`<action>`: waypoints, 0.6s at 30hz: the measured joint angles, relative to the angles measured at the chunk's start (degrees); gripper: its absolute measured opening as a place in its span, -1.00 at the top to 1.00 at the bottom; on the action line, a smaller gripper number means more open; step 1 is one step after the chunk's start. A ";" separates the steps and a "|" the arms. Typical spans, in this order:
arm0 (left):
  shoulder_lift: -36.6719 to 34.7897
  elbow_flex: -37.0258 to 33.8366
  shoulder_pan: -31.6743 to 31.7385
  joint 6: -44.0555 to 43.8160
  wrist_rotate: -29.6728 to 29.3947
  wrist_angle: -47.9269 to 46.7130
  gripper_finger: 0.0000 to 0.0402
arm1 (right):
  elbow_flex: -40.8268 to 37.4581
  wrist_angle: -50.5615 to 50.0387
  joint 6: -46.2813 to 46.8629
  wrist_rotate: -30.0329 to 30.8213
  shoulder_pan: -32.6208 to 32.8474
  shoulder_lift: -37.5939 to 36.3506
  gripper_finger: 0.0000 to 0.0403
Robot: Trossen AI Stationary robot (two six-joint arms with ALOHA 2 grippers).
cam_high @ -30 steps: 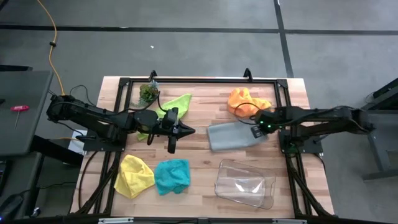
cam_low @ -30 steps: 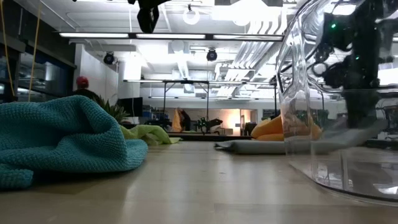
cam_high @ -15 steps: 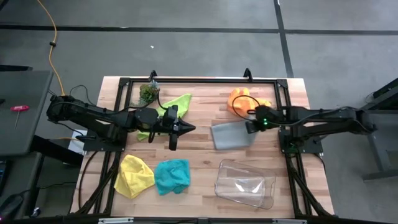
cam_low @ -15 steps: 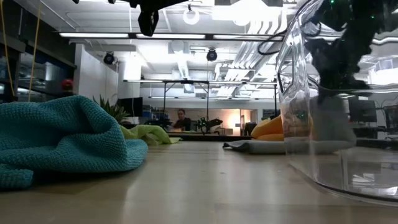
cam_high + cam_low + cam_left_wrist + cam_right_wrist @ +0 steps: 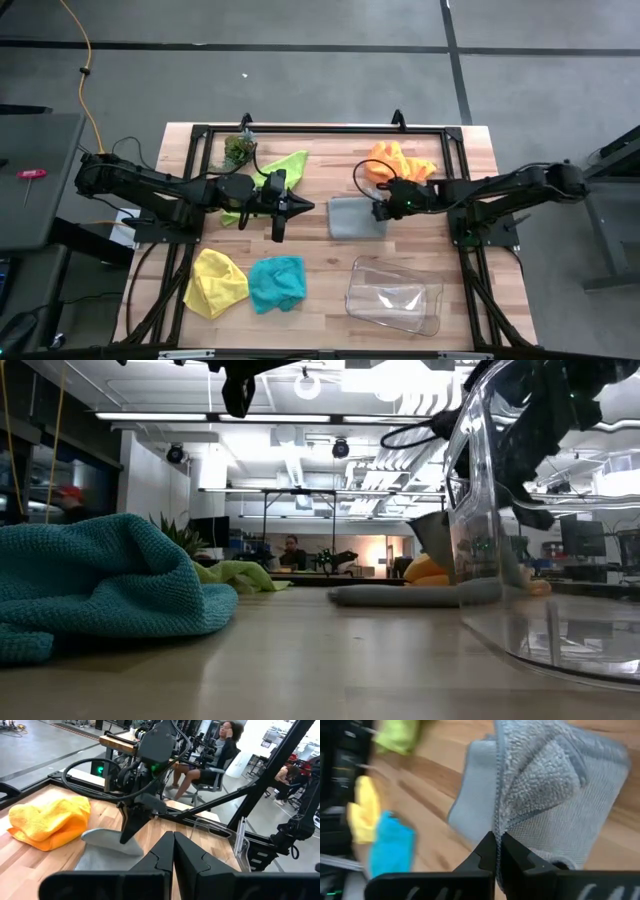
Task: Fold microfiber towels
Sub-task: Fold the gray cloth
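The grey towel lies at mid-table, part folded, with my right gripper shut on its lifted edge. My left gripper hangs shut and holding nothing above the table, left of the grey towel; in the left wrist view it faces my right gripper. The orange towel lies bunched at the far right and the lime green towel at the far left. The yellow towel and the teal towel lie crumpled near the front left. My right gripper pinches an edge of the grey towel between its two shut fingers. It comes slanting down from the table's right. The held flap is raised and drawn over the rest of the towel, which lies flat on the table.
A clear plastic tray stands near the front right and fills the right of the low view. A small leafy clump sits at the far left. A black frame borders the table. People sit in the room beyond.
My right gripper has moved toward the table's left and tipped up, carrying the grey towel's right edge with it. That side has lifted and folded over toward the left, so the towel now looks about half as wide. Its left part has stayed put.
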 joint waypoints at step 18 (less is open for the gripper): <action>13.31 0.03 1.76 0.79 -0.76 -14.20 1.00 | 0.09 -3.81 0.13 -0.66 0.14 -0.13 1.00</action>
